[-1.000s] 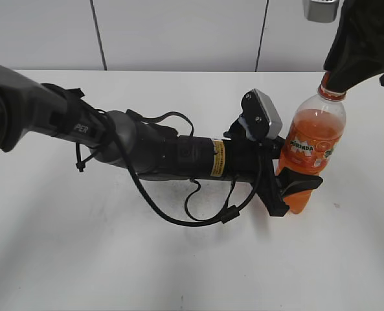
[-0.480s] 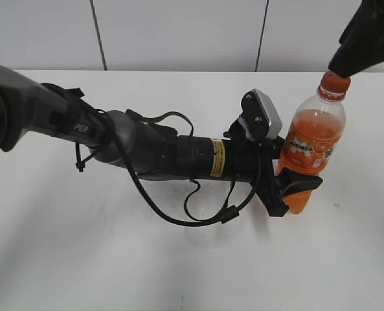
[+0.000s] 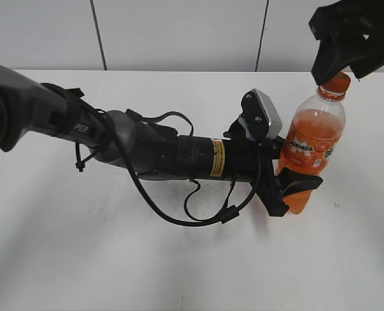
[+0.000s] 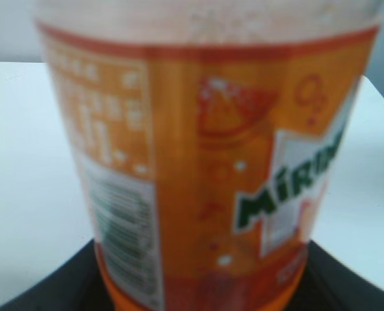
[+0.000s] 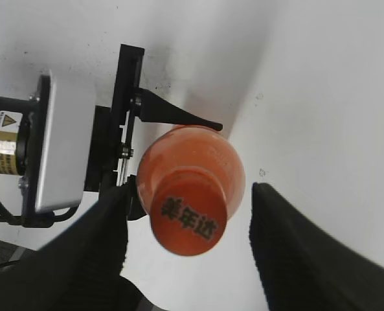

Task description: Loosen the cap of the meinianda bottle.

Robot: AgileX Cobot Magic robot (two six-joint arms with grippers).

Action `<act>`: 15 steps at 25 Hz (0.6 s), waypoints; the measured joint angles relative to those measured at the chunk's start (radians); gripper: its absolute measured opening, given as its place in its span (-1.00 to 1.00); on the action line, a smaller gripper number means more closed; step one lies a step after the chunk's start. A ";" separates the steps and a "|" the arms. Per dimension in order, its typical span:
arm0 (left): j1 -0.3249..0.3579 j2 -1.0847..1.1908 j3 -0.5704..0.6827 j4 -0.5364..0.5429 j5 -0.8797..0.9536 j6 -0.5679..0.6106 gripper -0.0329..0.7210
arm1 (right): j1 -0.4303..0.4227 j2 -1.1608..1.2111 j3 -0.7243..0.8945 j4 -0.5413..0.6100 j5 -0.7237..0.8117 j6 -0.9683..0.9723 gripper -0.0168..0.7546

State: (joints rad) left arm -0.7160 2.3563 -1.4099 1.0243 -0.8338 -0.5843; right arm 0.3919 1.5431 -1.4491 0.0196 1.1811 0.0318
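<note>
Exterior view: meinianda bottle [image 3: 311, 146] upright on the white table [image 3: 179, 259], right of centre. Left gripper [image 3: 294, 188] clamped on the bottle's lower body, arm stretched in flat from the left. Cap [image 3: 337, 83] on the neck. Right gripper [image 3: 339, 53] just above and around the cap, black fingers spread — whether touching the cap, not clear here.

Left wrist view: bottle label [image 4: 204, 168] filling the frame, blurred; dark gripper parts at both lower corners, hugging the bottle's sides.

Right wrist view: looking straight down on the cap [image 5: 188, 217], dark printing on its top. Right gripper [image 5: 188, 227] fingers set apart, one either side — white table showing between each finger and the cap, so no contact. Left gripper's black jaw [image 5: 172, 115] pressed against the bottle below.
</note>
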 joint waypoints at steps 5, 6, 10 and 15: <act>0.000 0.000 0.000 0.001 0.000 0.000 0.15 | 0.000 0.043 0.001 -0.007 0.003 0.019 0.24; 0.000 0.000 0.000 0.001 0.000 0.000 0.15 | 0.000 0.044 0.001 -0.007 0.003 0.019 0.24; 0.000 0.000 0.000 0.001 0.000 0.000 0.15 | 0.000 0.045 0.001 -0.009 0.003 0.020 -0.11; 0.000 0.000 0.000 0.001 0.000 -0.001 0.15 | 0.000 0.045 0.001 -0.008 0.012 -0.074 -0.25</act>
State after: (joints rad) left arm -0.7160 2.3563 -1.4099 1.0251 -0.8338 -0.5852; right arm 0.3919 1.5878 -1.4482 0.0112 1.1928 -0.0424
